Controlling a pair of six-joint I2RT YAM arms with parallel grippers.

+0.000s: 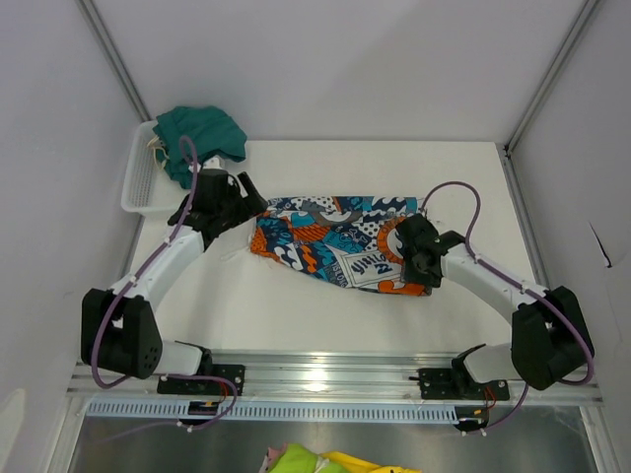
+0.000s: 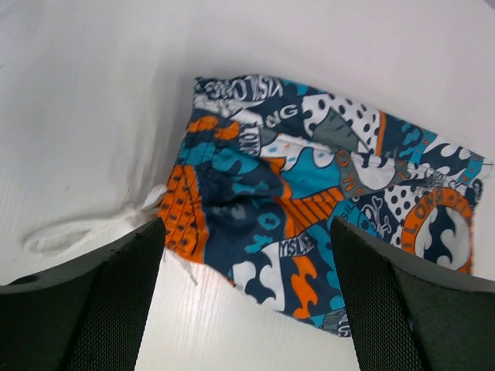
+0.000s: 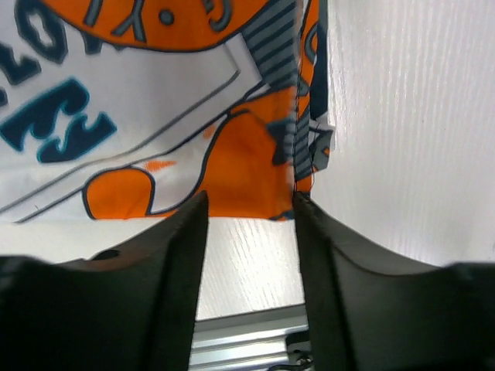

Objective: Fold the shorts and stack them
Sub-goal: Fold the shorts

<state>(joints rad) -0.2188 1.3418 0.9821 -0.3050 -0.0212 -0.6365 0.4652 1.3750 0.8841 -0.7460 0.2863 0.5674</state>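
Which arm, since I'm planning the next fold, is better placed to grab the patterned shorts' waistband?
Left, I'd say. The left gripper hovers open right over the waistband and its white drawstring on the shorts, while the right gripper sits at the opposite hem corner, across the whole garment.

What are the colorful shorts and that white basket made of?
The patterned shorts look like thin woven cloth, matte: they lie in soft wrinkles, with a stitched hem and a white drawstring. The basket looks like stiff white plastic, judging by its even grid of holes.
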